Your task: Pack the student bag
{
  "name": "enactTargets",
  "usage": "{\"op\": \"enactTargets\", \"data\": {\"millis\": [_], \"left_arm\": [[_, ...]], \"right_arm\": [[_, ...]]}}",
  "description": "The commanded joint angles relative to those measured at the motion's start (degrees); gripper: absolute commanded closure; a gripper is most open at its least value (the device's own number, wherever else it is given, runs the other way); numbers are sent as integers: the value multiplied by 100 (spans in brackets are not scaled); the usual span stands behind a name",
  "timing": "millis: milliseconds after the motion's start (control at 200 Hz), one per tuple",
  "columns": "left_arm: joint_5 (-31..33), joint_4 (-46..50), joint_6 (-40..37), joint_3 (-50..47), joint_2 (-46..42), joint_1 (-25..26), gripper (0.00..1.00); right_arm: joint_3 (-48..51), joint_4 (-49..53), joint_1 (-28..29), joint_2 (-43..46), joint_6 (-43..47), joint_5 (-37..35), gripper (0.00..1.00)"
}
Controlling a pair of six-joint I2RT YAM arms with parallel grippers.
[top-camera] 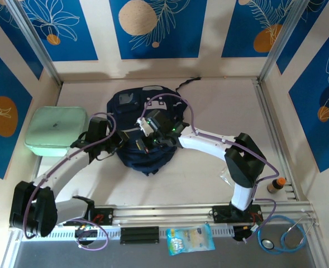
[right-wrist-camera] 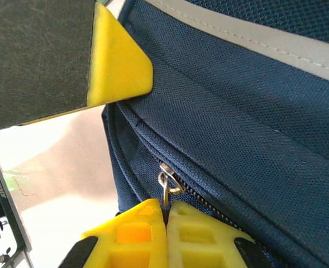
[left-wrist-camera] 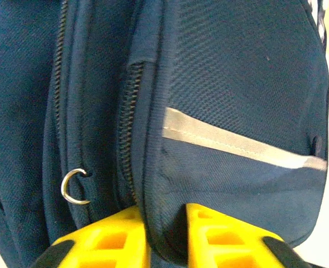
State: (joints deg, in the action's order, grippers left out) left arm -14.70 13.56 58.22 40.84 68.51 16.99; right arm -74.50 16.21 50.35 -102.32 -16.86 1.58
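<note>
Yellow right tool (right-wrist-camera: 166, 211) clenched on metal zipper pull (right-wrist-camera: 165, 184), left tool (left-wrist-camera: 165, 216) pinching woven student bag (left-wrist-camera: 237, 72)

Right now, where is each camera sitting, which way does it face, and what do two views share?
Top external: above and behind, looking down on the table and student bag; left arm and right arm show.
Left wrist: against the bag, facing its pocket edge; left gripper shut on it.
Right wrist: beside the bag, facing its zipper pull; right gripper shut on it.
Shared: both wrist views show the bag's grey strip.
</note>
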Motion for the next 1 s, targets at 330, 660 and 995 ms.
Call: {"op": "enactTargets", "data": {"millis": [330, 660, 995], "left_arm": [[266, 117, -580, 420, 264, -169, 100], [78, 758, -1444, 790, 421, -232, 100], [-358, 1465, -2794, 1321, 1014, -240, 100]], "right_arm": [[1552, 589, -896, 1355, 666, -1550, 100], [1234, 700, -1942, 1197, 1291, -1896, 100], [-35, 1034, -2491, 394, 1121, -1644, 91]]}}
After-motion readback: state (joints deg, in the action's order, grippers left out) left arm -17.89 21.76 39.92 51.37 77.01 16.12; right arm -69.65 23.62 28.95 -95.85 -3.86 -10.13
